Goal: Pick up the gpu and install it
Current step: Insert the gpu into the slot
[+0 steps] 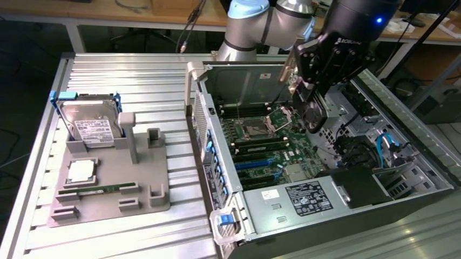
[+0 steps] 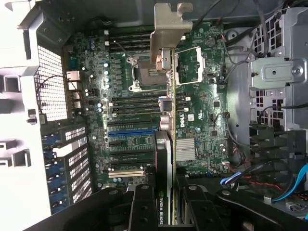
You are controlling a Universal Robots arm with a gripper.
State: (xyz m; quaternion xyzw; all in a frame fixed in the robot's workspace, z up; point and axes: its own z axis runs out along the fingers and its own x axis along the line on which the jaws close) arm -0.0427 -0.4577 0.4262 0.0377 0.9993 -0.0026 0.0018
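I have the pincer [image 1: 312, 91] closed part-way on the gpu [image 1: 314, 116], gripping it by its two flat faces, with the jaws only as wide as the card is thick. The card hangs on edge below the pincer, inside the open case [image 1: 238, 81] and over the board [image 1: 263, 145]. It sits toward the exterior view's right of the socket [image 1: 257, 128] and is not seated in any slot that I can see.

In the wrist view I look straight down the card's thin edge. Black fingers [image 2: 143, 207] flank it on both sides, a white-lettered label on the card shows between them, and its silvery bracket [image 2: 169, 24] is at the far end, beyond the socket. The blue slot [image 2: 132, 131] lies to one side of the card, apart from it. I cannot tell how high the card's lower edge is above the board.

On the bench [image 1: 129, 70], at the exterior view's left of the case, a grey holder [image 1: 144, 189] carries a hard drive [image 1: 90, 125] standing upright in its blue frame. A green memory stick [image 1: 97, 189] stands on its long edge nearer the front of the holder. Both are well apart from the pincer.
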